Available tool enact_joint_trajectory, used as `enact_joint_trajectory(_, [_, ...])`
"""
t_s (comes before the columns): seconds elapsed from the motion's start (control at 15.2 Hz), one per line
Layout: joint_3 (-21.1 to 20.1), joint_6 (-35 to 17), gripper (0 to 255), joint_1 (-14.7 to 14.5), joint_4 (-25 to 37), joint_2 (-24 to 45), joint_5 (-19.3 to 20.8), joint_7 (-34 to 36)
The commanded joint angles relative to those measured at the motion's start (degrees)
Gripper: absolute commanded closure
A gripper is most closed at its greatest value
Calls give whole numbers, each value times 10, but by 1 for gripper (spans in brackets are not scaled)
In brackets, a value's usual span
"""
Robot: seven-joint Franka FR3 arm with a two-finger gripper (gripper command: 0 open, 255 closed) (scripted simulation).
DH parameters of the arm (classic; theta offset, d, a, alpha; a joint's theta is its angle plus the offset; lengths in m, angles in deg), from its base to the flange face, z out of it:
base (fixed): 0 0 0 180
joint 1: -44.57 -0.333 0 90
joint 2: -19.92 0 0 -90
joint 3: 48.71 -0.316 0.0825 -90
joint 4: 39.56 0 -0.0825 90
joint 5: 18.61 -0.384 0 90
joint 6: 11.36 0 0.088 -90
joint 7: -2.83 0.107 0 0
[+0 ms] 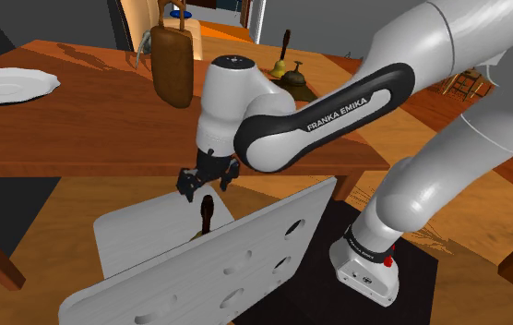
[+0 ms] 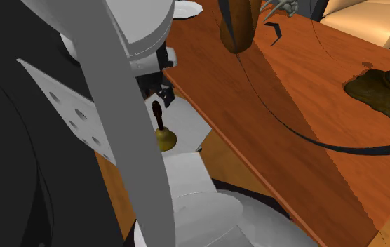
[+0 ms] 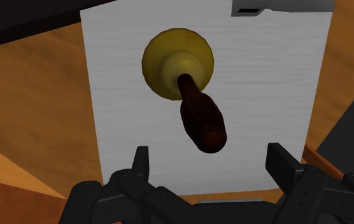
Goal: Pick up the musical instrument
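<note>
Jaws stand spread wide and clasp nothing: my gripper (image 3: 209, 154) hangs just above the hand bell (image 3: 179, 63), and neither of its black fingers (image 3: 141, 160) touches it. The bell has a brass-coloured body and a dark brown handle (image 3: 201, 119). In the wrist view I look almost straight down on it, and the rounded end of the handle lies in the gap between my fingers, apart from both. The bell stands upright on the pale grey seat (image 3: 118, 95) of a chair, with bare seat showing all around its body. In the shoulder view the bell's handle (image 1: 206, 212) rises just below my gripper (image 1: 207, 185), while the chair's grey backrest (image 1: 245, 263), pierced with oval holes, lies on the near side and hides the bell's lower part. Beyond the chair, on the far side, runs a reddish wooden table (image 1: 89, 129), and a white plate (image 1: 10, 85) sits on it toward the shoulder view's far left, well apart from the bell. Wooden floor (image 3: 29, 127) shows beside the seat. In the second exterior view the bell (image 2: 162, 135) stands near the table's edge (image 2: 207, 112), with my gripper just above the handle.
</note>
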Motion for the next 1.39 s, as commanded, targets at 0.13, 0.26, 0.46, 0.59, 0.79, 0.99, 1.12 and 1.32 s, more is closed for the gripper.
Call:
enact_joint_trajectory(0.13, [-11,-35,0,6,-12,26,18,18])
enact_joint_trajectory(0.26, [-14,-49,0,8,-17,36,27,24])
enact_joint_trajectory(0.46, [-14,-48,255,8,-16,37,27,25])
enact_joint_trajectory(0.59, [-14,-48,255,8,-16,37,27,25])
enact_joint_trajectory(0.79, [-14,-48,255,8,-16,37,27,25])
enact_joint_trajectory(0.99, [-14,-49,255,8,-17,36,27,24])
enact_joint_trajectory(1.12, [-10,-31,255,5,-11,23,16,16])
enact_joint_trajectory(1.32, [-4,-5,255,1,0,5,3,5])
